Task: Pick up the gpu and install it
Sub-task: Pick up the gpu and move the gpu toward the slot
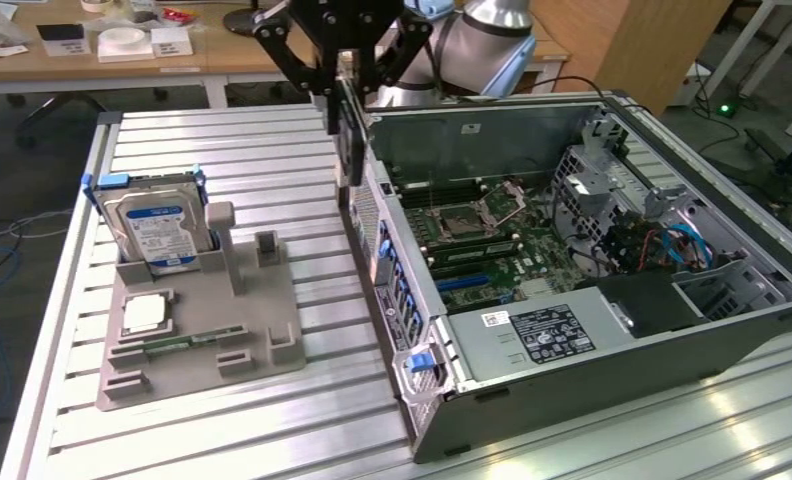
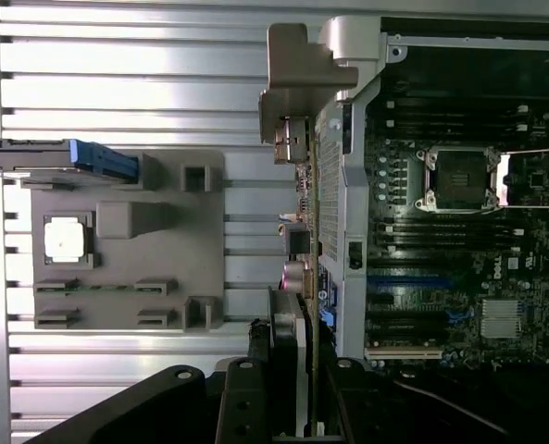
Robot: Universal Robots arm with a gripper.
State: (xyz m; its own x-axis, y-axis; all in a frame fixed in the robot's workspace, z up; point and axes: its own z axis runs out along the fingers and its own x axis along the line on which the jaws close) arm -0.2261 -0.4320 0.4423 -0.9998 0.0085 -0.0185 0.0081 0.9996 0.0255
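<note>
Jaws grasp the gpu (image 1: 352, 140) edge-on over the open computer's rear wall (image 1: 389, 285), hard drive (image 1: 156, 228) well apart.

Robot arm (image 1: 483, 30) with its gripper (image 1: 347, 98) pointing straight down, clamped on a thin card.

The grey, rounded arm enters from the far side of the exterior view. At its end, the black gripper's linkages splay outward and the fingers (image 2: 244, 398) close inward. They pinch the top edge of the gpu (image 1: 352, 150), which hangs vertically, edge-on, below the gripper.
</note>
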